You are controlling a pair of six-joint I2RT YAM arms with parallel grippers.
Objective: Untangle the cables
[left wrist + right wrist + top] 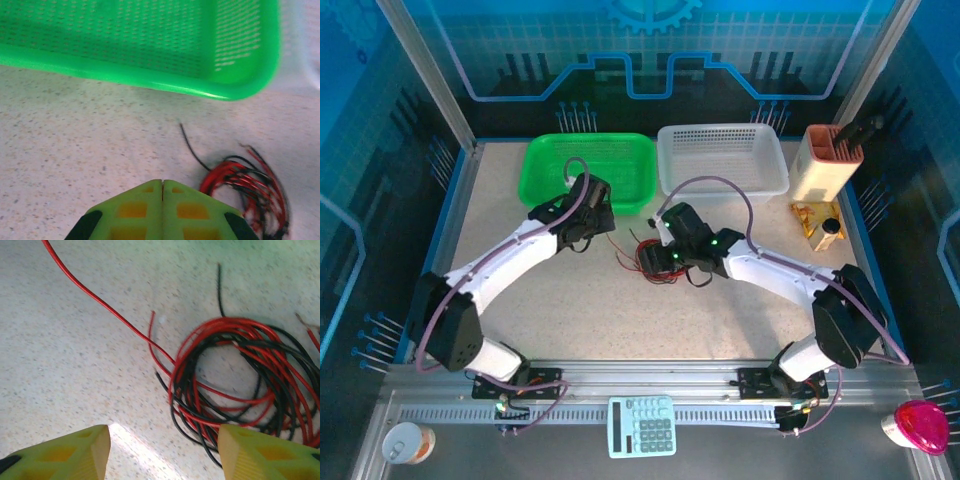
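Red and black cables [235, 375] lay coiled in a tangle on the speckled surface [75, 150], near the green basket's [150, 82] front corner. We saw the left pincer [162, 186] shut on a red cable beside that basket, and the right pincer [162, 440] open over the coil.

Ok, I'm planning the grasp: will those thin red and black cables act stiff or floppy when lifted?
Probably floppy: the cables lie in loose loops. Likely light, being thin. One strand would probably drag others, since they interweave.
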